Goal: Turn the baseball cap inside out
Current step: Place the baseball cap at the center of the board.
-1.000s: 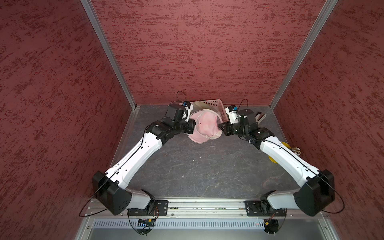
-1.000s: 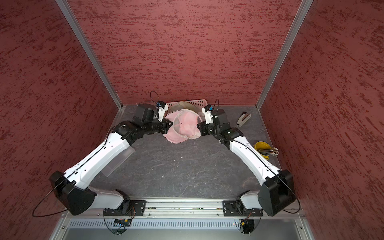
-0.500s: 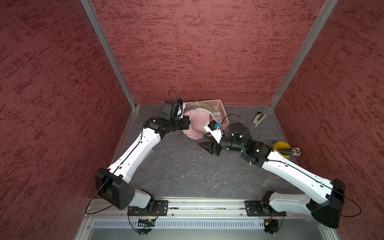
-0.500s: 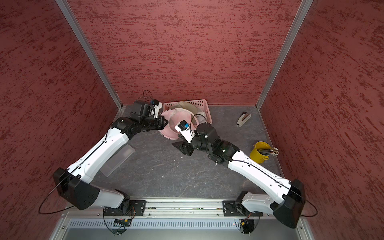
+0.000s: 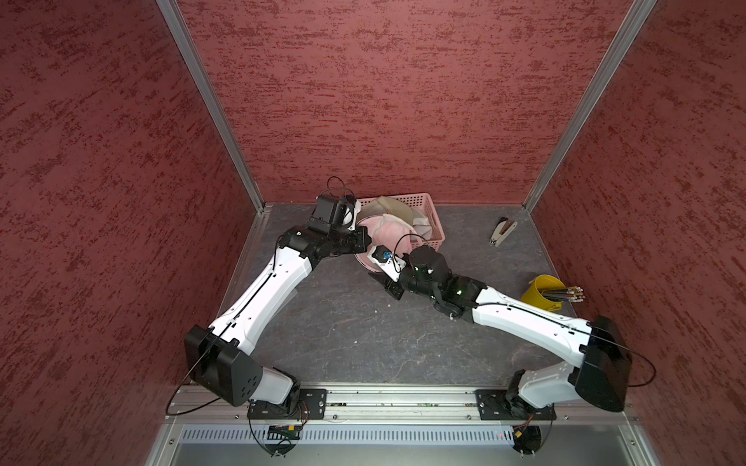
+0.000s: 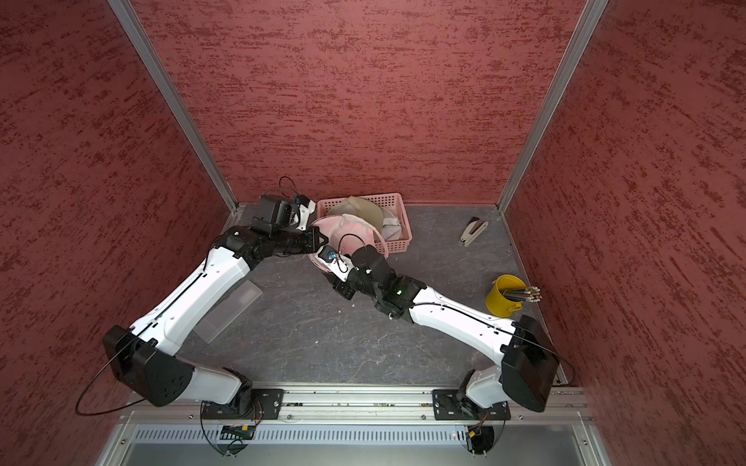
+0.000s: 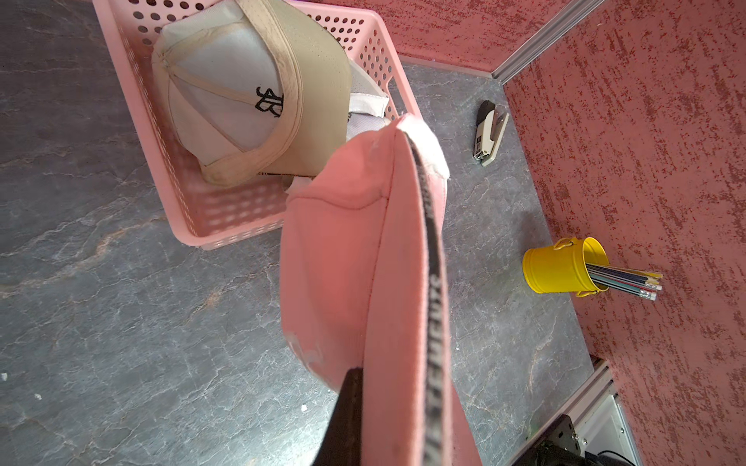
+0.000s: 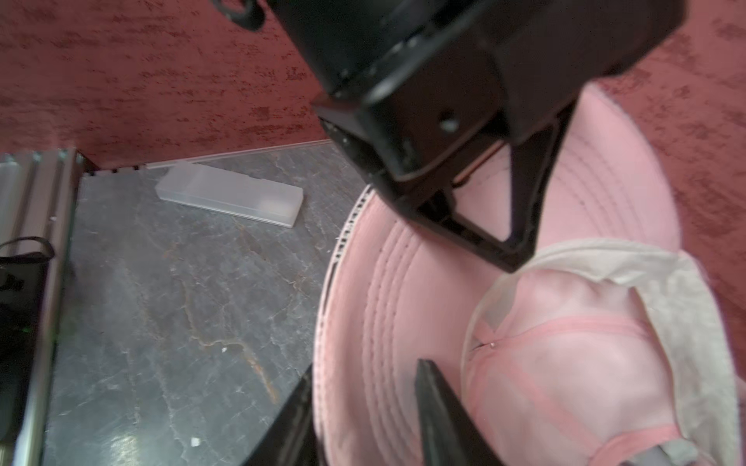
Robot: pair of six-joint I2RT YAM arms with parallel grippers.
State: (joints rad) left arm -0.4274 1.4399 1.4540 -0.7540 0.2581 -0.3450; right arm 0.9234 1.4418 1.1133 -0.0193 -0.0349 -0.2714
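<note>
Right gripper [image 8: 365, 369]: nearest the base. Its jaws stand apart, astride the brim [image 8: 363, 302] edge, one finger on the stitched face and one outside it. Whether they press on it I cannot tell.
Left gripper [image 8: 516, 254]: pressed together, pinching the pink cap [image 7: 355, 262] where the brim meets the sweatband.
Pink cap: held clear of the table between the two grippers, just in front of the basket [image 7: 218, 230], with its brim toward the left arm and the front.
Crown [image 8: 565, 363]: its taped seams and white sweatband face the right wrist camera, so the lining shows there.
Basket: behind the cap, near the back wall, holding a beige cap [image 7: 226, 101].
Stapler [image 7: 490, 133], yellow cup [image 7: 557, 266]: well apart, off to the right.
Risk: the left pinch is on a narrow edge, so a pull from the right arm could drag the cloth out and drop the cap. A swing backward could catch the basket rim.
Risk: a push on the stiff brim rather than the soft crown would turn nothing.
Hidden: in both top views the arms cover most of the cap. In the blurred right wrist view I cannot tell whether the crown bulges out or hollows in.
</note>
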